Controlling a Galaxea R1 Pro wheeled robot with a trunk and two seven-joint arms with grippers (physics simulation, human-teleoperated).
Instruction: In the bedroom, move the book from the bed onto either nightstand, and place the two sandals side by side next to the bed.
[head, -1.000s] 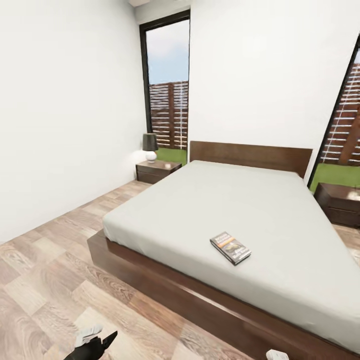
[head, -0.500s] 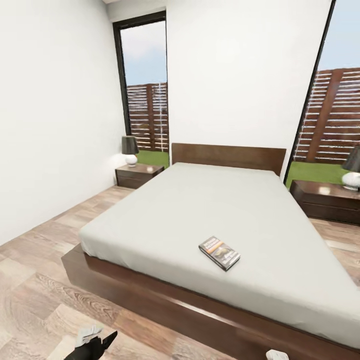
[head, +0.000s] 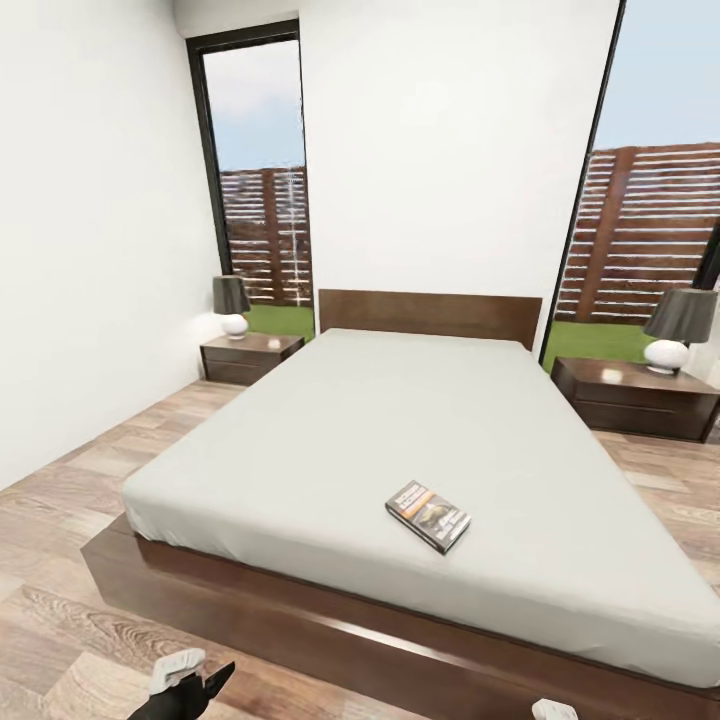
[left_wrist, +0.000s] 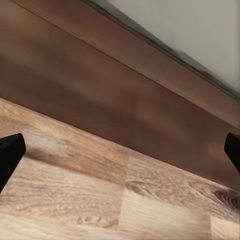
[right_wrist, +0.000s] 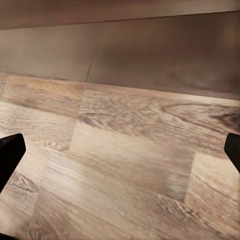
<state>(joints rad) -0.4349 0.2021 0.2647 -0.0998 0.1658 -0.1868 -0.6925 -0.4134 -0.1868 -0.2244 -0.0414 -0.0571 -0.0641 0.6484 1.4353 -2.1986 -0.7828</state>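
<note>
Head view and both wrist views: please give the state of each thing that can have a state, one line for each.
book: closed, lying flat on the bed, cover up.
bed: bare apart from the book.
left nightstand: drawers shut, lamp on top.
right nightstand: drawers shut, lamp on top.
left gripper: open, empty, above the floor.
right gripper: open, empty, above the floor.

In the head view, the large low bed (head: 420, 430) with pale grey mattress and dark brown wooden frame ran off the lower right corner, and the white lettering on the small dark-covered paperback book (head: 428, 515) was too small to read. The left hand (head: 190, 690) was cut by the bottom edge, so its grip could not be judged there. In each wrist view only dark fingertips (left_wrist: 10, 152) (right_wrist: 10, 155) showed at the picture's sides.
</note>
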